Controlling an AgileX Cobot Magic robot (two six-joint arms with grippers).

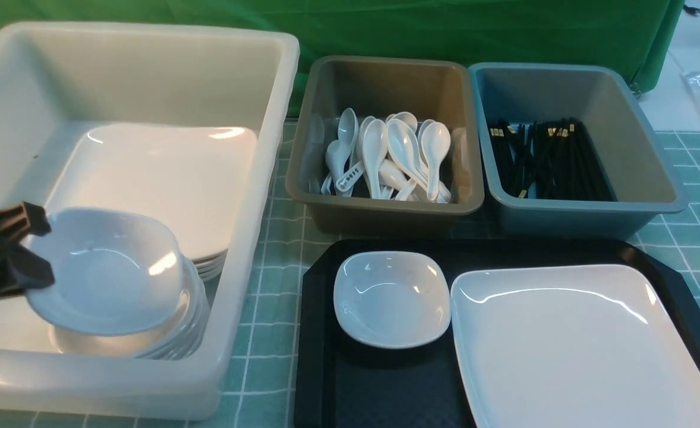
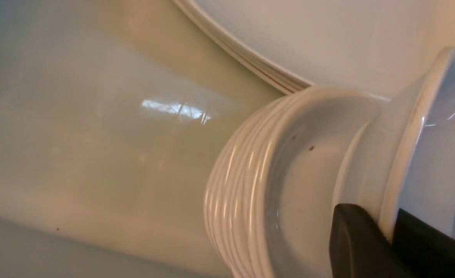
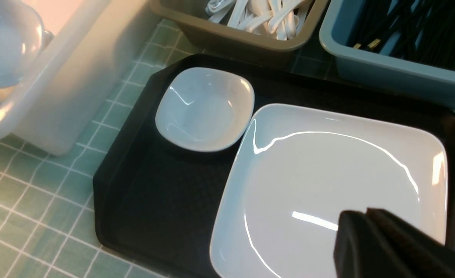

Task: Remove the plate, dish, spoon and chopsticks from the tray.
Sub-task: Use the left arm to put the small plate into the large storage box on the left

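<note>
While the left tool (image 1: 38,249) was clamped on the rim of a small dish (image 1: 109,270), that dish hung tilted over a stack of like dishes (image 2: 243,185) inside the white tub (image 1: 255,148); whether it touched the stack could not be told. Beyond this tool, in the same tub, lay a stack of large plates (image 1: 166,172). The right tool (image 3: 360,218) was closed, its 2 jaws pressed together, hovering over the plate (image 3: 328,173). That plate lay flat beneath it on the tray (image 3: 134,185). Forward of the right tool and to its left, the other small dish (image 3: 204,110) sat on the tray, just beside the plate's corner. Farther ahead of that tool stood a brown tub (image 3: 243,40) of white spoons (image 1: 385,154) and a blue tub (image 3: 386,73) of black chopsticks (image 1: 546,157), both on the tabletop (image 1: 267,285).
</note>
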